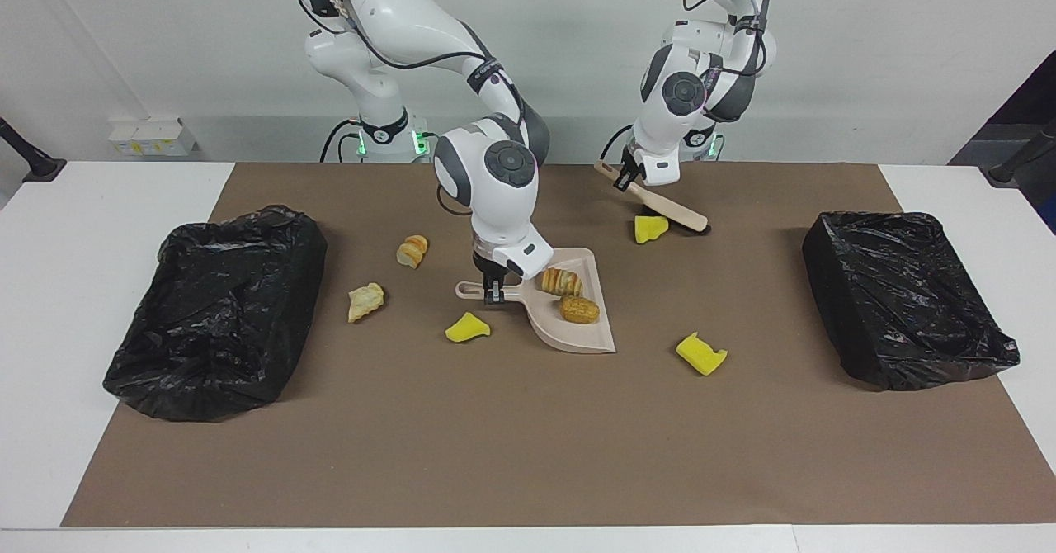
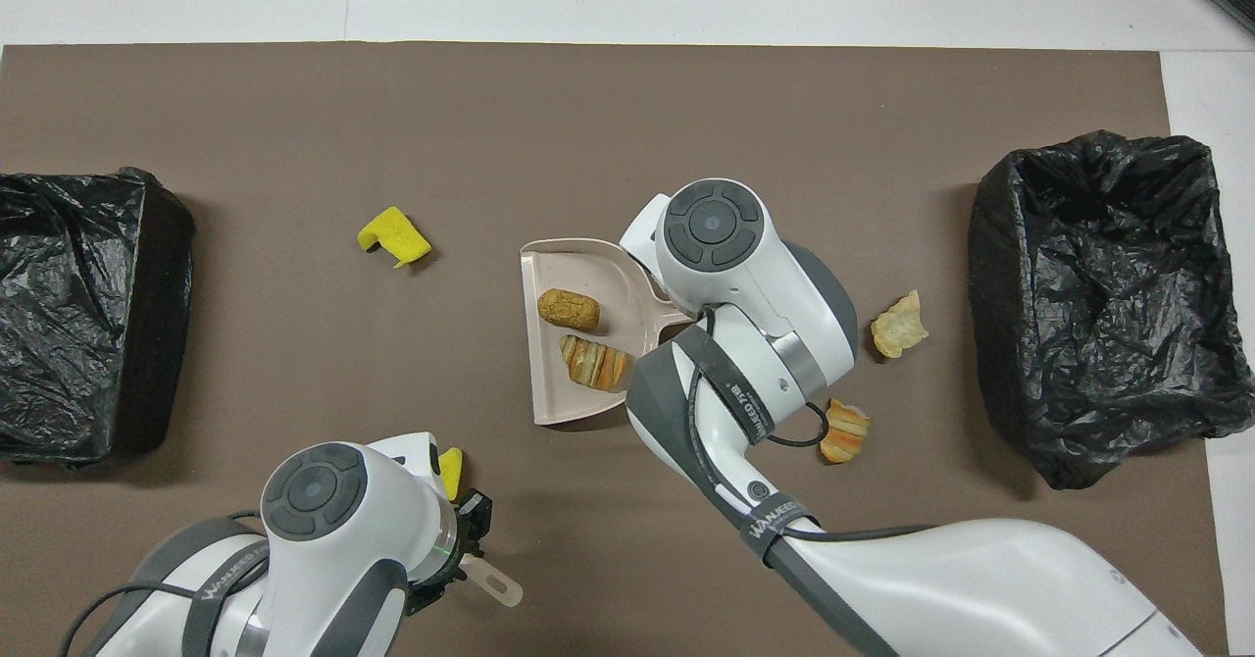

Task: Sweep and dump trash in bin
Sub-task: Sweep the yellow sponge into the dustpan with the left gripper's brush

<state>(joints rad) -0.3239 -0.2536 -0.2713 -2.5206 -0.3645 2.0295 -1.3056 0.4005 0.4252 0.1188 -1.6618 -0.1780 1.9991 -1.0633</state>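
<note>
My right gripper (image 1: 493,292) is shut on the handle of the beige dustpan (image 1: 587,336), which lies flat mid-mat with two tan-brown trash bits (image 1: 562,281) (image 1: 579,309) in it (image 2: 569,309). My left gripper (image 1: 624,175) is shut on the beige brush (image 1: 670,210), tilted with its head down on the mat. A yellow sponge chunk (image 1: 650,228) lies right beside the brush head. Loose trash: a yellow chunk (image 1: 467,328) by the dustpan handle, another (image 1: 701,353) (image 2: 393,237) farther from the robots, and two bread-like bits (image 1: 412,251) (image 1: 365,301) toward the right arm's end.
Two bins lined with black bags stand on the brown mat, one (image 1: 214,314) at the right arm's end and one (image 1: 907,297) at the left arm's end. In the overhead view the right arm hides the dustpan handle (image 2: 677,319).
</note>
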